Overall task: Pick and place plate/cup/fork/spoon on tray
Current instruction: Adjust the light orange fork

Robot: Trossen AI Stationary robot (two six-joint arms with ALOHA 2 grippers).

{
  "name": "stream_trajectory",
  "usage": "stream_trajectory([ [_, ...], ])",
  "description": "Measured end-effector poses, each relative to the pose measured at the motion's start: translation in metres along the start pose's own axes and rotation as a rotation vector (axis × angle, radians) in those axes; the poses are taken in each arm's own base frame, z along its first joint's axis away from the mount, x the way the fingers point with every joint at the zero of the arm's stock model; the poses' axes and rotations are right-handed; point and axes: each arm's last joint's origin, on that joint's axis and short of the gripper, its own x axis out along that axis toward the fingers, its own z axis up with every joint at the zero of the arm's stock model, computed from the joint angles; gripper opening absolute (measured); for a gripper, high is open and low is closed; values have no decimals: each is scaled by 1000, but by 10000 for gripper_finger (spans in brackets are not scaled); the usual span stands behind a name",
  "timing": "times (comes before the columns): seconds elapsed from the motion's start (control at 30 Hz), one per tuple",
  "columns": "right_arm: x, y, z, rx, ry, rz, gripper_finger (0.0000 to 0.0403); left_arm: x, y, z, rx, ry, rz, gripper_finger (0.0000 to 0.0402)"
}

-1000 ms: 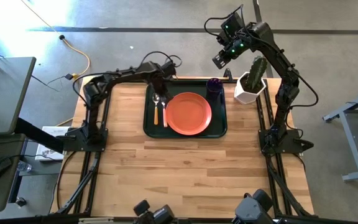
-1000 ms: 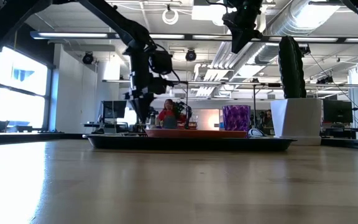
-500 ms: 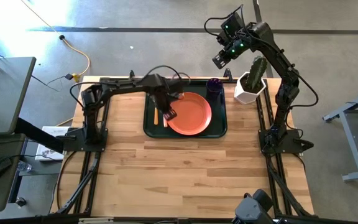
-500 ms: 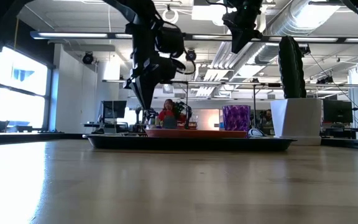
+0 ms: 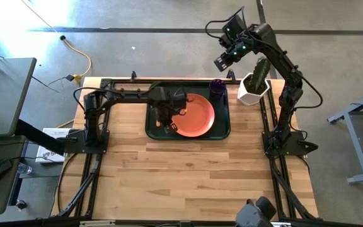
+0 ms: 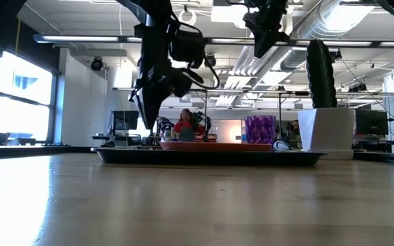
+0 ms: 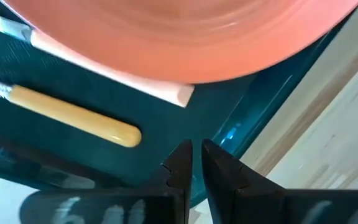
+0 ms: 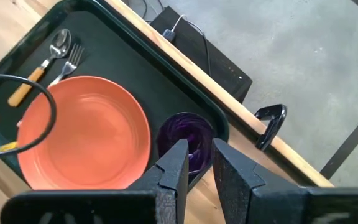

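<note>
— Left gripper [image 7: 192, 149]?
— Fingers almost together, only a sliver of gap, nothing clamped between them. Hanging low over the near left part of the tray [image 5: 153, 129], just short of its rim.

— Closest to the tips?
— A yellow-orange handle [image 7: 73, 116] lying flat on the tray floor, apart from the fingers. Beyond it the edge of the plate [image 5: 193, 115], resting in the middle of the tray.

— Fork and spoon?
— Both on the tray's left side, to the left of the plate: spoon [image 8: 48, 59] and fork [image 8: 67, 62] lying together, heads toward the far rim. Mostly hidden under the arm from above.

— Cup?
— In the far right corner of the tray, cup [image 5: 217, 86] upright, just beside the plate.

— Right gripper [image 8: 196, 152]?
— High above that cup corner, fingers a little apart, empty, waiting.

— Step in hand, then?
— Judging by all four pieces sitting inside the rim: placing looks finished, with only the left arm's retreat to make.

— Needed for that?
— Straight up first, then back toward the table's left edge. No sideways sweep while low, or risk nudging the handle or catching the plate's edge.
</note>
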Motion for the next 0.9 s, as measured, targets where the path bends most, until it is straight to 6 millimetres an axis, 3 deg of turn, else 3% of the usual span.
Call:
stream_trajectory([
  [0.27,0,9,-1,-4,3,15,64,16,-15,-22,30,63,58,26],
  [0.43,0,14,-2,-9,6,21,64,7,-16,-52,30,37,103,26],
  [0.7,0,23,-3,-6,8,32,64,-15,-7,-84,-61,-310,-22,26],
  [0.9,0,28,-3,-18,8,39,64,3,-3,-93,-160,-523,-210,26],
])
